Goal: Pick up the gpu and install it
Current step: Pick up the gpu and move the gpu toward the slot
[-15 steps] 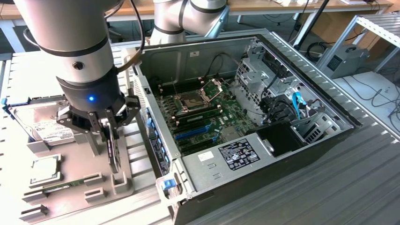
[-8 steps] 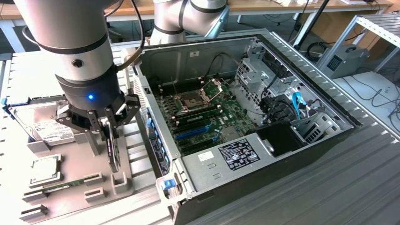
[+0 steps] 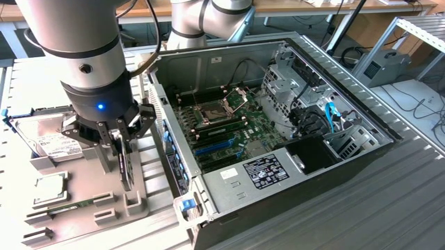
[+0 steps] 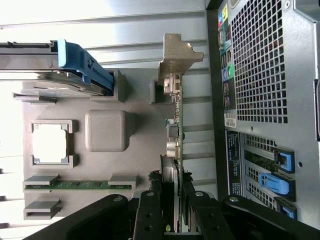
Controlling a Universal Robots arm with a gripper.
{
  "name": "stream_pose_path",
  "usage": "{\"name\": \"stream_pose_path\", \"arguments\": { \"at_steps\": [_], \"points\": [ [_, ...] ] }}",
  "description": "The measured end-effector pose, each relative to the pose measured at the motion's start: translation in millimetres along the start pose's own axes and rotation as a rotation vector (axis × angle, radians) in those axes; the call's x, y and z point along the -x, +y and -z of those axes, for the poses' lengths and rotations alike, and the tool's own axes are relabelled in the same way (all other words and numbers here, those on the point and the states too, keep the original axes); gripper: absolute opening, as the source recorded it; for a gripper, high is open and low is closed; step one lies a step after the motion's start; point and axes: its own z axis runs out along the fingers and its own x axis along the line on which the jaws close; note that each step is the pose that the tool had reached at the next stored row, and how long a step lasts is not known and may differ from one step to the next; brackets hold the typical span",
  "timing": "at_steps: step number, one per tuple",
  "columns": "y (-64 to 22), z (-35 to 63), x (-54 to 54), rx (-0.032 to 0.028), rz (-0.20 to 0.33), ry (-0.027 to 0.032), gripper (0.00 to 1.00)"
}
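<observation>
1. I see the gripper (image 3: 124,155) at the left of the exterior view; its jaws are clamped on the gpu (image 3: 128,176).
2. The gpu is held above the gray tray (image 3: 83,183), lower left of the frame; the open case (image 3: 208,67) is just beside it.

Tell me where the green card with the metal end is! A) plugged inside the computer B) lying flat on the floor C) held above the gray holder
C: the gpu is held above the gray holder, outside the computer case, with the end effector at it.
</observation>
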Motion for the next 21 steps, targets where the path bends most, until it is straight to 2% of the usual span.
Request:
{"name": "stream_pose_path", "arguments": {
  "at_steps": [21],
  "points": [
    [0.1,4.8,0.1,0.0000,0.000,0.0000,0.26]
  ]
}}
